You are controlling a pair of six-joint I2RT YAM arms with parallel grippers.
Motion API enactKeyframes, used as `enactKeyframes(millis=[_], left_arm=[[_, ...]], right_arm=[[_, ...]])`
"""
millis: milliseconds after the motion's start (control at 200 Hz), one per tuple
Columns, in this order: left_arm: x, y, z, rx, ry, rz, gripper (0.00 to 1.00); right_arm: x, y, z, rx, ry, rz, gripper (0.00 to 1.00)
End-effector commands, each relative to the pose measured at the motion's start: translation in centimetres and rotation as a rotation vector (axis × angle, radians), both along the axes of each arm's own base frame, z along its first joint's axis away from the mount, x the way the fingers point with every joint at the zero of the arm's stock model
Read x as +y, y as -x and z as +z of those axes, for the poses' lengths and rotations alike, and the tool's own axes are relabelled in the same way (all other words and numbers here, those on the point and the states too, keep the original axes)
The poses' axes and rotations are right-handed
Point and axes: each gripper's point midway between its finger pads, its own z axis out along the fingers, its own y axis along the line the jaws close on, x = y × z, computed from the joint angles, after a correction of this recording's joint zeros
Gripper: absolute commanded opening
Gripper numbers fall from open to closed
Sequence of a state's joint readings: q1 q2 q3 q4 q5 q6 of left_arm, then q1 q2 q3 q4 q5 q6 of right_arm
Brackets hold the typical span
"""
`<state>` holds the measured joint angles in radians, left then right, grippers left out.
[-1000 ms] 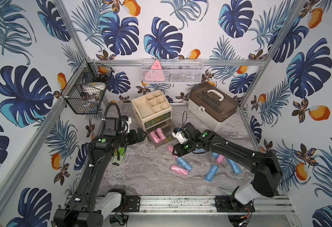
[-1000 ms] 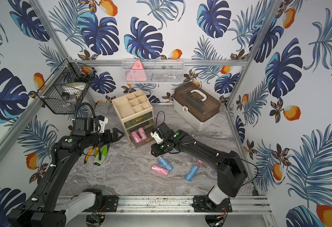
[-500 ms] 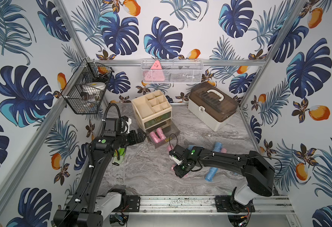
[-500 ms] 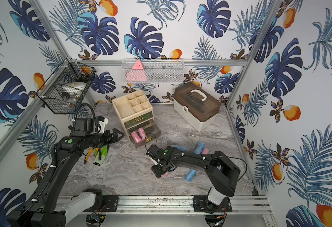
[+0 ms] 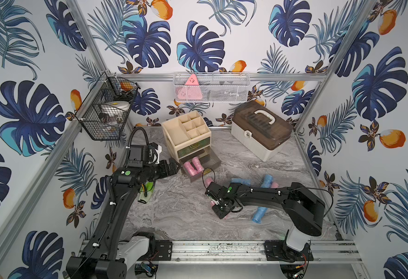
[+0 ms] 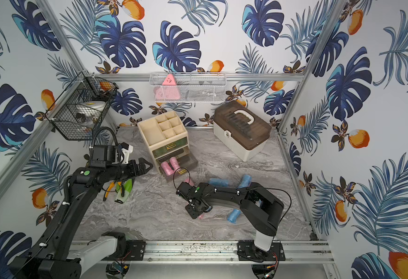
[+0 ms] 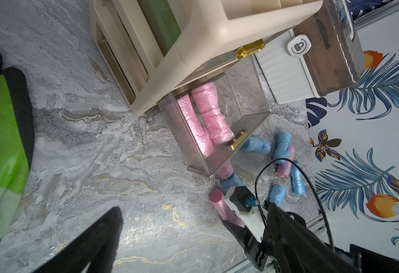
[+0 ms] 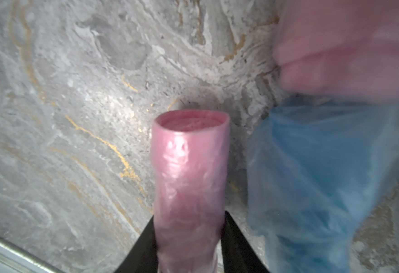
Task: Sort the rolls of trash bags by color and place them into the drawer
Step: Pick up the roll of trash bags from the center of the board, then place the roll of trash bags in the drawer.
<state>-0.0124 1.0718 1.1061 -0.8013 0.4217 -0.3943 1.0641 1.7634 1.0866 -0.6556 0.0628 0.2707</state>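
**Clear middle, crowded right**

Bare grey marbled tabletop (image 5: 174, 212) between the arms. Free half in the clear plastic pulled-out drawer (image 5: 212, 159), beside two pink crinkly rolls (image 5: 193, 166). Barred rightward by the low black right arm (image 5: 265, 193) and scattered light blue crinkly rolls (image 5: 258, 215).

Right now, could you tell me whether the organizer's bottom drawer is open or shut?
Open: the clear drawer sticks out from the organizer, with two pink rolls lying inside.

Readable markings: no words or numbers, symbols only.
A padlock icon ringed by an arrow is printed on the round white latch button (image 7: 299, 46) of the white plastic storage box with brown translucent lid (image 7: 286, 78). A small dark leaf emblem is partly seen on the green-and-black work glove (image 7: 2, 151).
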Motion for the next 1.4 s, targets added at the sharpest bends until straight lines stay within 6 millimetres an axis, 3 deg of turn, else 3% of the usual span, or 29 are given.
enactKeyframes(millis=[0, 130, 400, 430, 650, 796, 1066, 1396], left_arm=[[0.0, -0.3, 0.3, -0.015, 0.003, -0.003, 0.99], [0.0, -0.4, 0.6, -0.019, 0.0, -0.005, 0.99], [-0.2, -0.7, 0.7, -0.022, 0.008, -0.008, 0.99], [-0.1, -0.7, 0.7, -0.023, 0.009, -0.005, 0.99], [-0.3, -0.9, 0.6, -0.024, 0.021, -0.01, 0.99], [-0.5, -1.2, 0.8, -0.028, 0.033, -0.017, 0.99], [-0.7, -1.5, 1.3, -0.036, 0.046, -0.017, 0.99], [-0.7, -1.7, 1.3, -0.039, 0.046, -0.017, 0.99]], right_arm=[[0.2, -0.4, 0.3, -0.021, -0.003, -0.011, 0.31], [0.4, -0.4, 1.4, -0.027, -0.036, -0.012, 0.21], [1.1, -0.7, 6.3, -0.072, -0.149, -0.005, 0.16], [2.0, -1.3, 8.0, -0.093, -0.191, -0.007, 0.16], [3.5, -3.9, 14.0, -0.136, -0.367, -0.03, 0.16], [4.3, -6.7, 16.9, -0.135, -0.478, -0.06, 0.15], [5.3, -12.6, 18.8, -0.152, -0.565, -0.119, 0.13], [6.8, -17.4, 18.0, -0.139, -0.593, -0.163, 0.12]])
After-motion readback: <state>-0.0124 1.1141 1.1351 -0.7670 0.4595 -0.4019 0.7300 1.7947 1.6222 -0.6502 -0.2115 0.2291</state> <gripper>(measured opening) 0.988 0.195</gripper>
